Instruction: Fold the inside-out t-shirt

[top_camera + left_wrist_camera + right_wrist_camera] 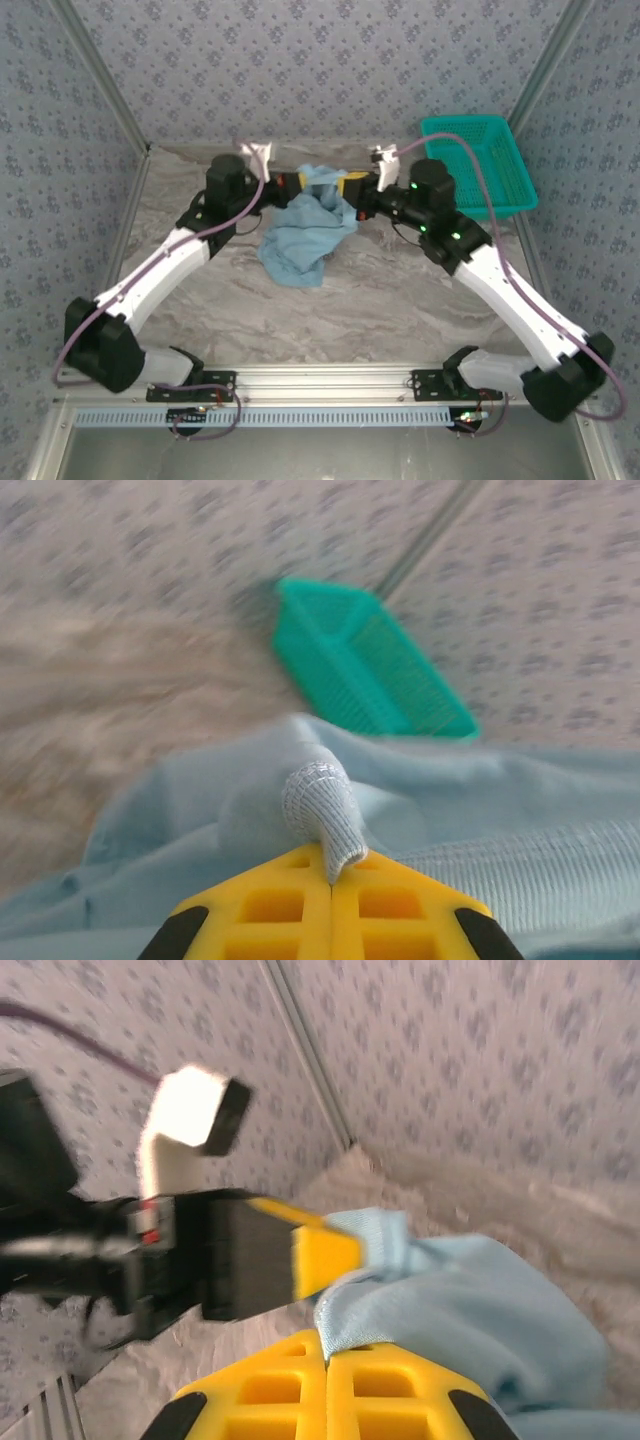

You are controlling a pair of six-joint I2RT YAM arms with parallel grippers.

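Note:
The light-blue t-shirt hangs bunched between both grippers above the far middle of the table, its lower part draping down to the surface. My left gripper is shut on a ribbed edge of the shirt, the yellow fingers pressed together around it. My right gripper is shut on another edge of the cloth, close beside the left gripper. The shirt's lettering is hidden.
A teal mesh basket stands at the back right on the marbled table, and it also lies beyond the cloth. Patterned walls enclose the back and both sides.

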